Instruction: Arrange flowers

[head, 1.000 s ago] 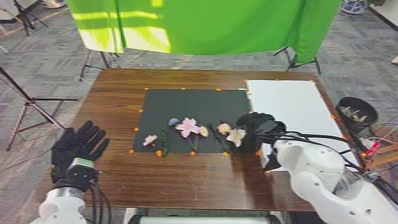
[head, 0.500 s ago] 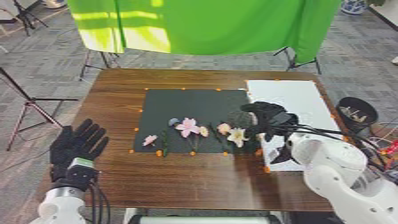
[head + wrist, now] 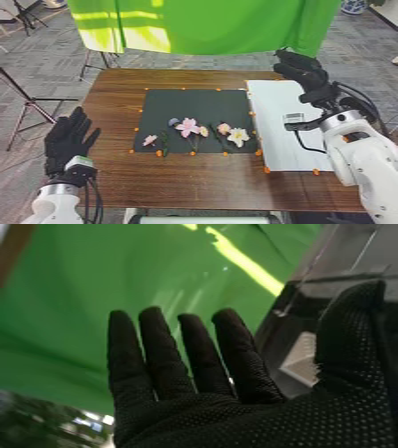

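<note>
Your right hand (image 3: 306, 76) is wide open, its fingers straight and slightly fanned, thumb out to the side, gripping nothing. It's up by the far end of the white sheet (image 3: 289, 120), so the flowers lie well apart from those fingers, toward you on the near part of the black sheet (image 3: 194, 102). The white flower (image 3: 237, 135) and pink flower (image 3: 187, 128) sit there. Your left hand (image 3: 64, 142), also open and empty, is near the table's (image 3: 133, 185) left edge.
</note>
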